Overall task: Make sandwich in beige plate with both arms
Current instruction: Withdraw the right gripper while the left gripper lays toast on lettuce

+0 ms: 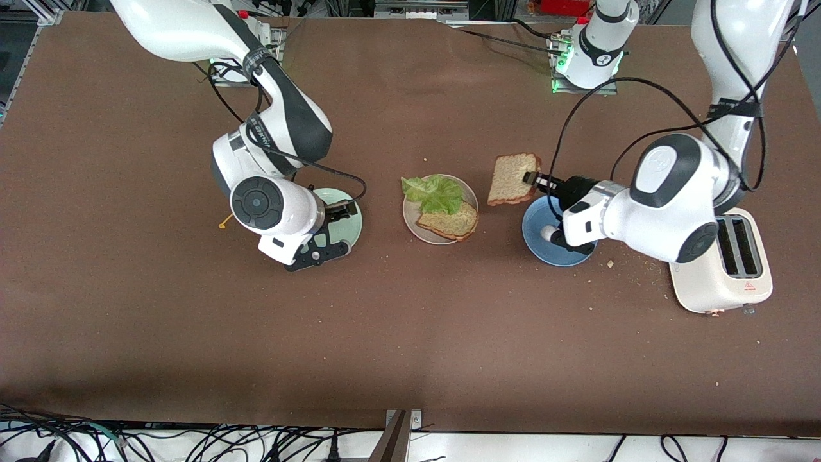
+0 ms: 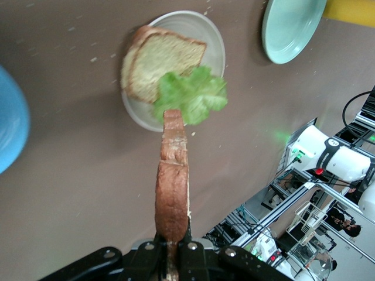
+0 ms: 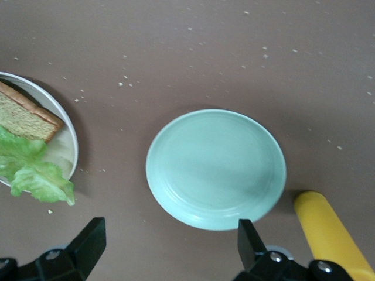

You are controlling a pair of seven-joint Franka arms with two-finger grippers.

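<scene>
Brown tabletop is carrying a beige plate (image 1: 410, 226) at centre, one bread slice (image 1: 449, 222) and lettuce (image 1: 435, 194) lying on it. At its two o'clock, the left gripper (image 1: 533, 179) is clenching a second slice (image 1: 510, 179) above the table. Right gripper (image 1: 333, 221) is hanging released over the mint-green plate (image 1: 351, 226) at nine o'clock

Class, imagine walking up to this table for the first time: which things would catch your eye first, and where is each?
The left gripper holds a bread slice in the air between the beige plate and the blue plate. On the beige plate, a lettuce leaf lies on another slice. The right gripper hangs open over the mint-green plate.
</scene>
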